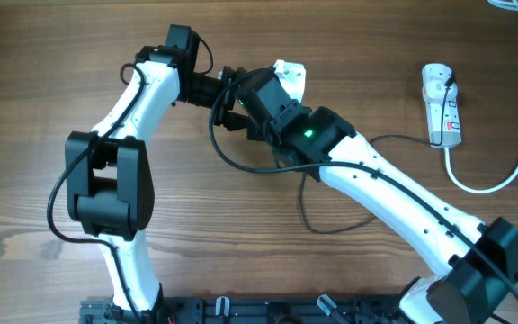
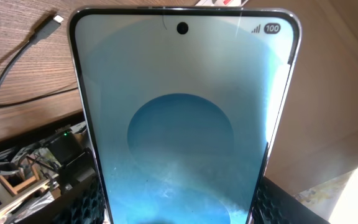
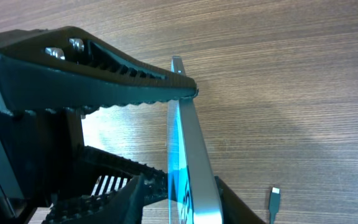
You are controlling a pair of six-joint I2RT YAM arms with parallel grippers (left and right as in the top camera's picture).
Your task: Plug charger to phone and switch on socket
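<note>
Left wrist view: phone (image 2: 182, 124), side edges in the clasp of left gripper (image 2: 180, 202)

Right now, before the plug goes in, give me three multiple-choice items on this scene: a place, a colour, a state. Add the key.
1. The socket lies: A beside the left arm's base; B on the table, right of the phone; C under the phone.
2. The phone's screen is: A red; B light blue; C yellow.
3. The charger's tip is: A plugged into the phone; B hanging in the air; C loose on the table.
Key: B, overhead shows it far right; B, the left wrist view shows blue; C, both wrist views show it lying free.
</note>
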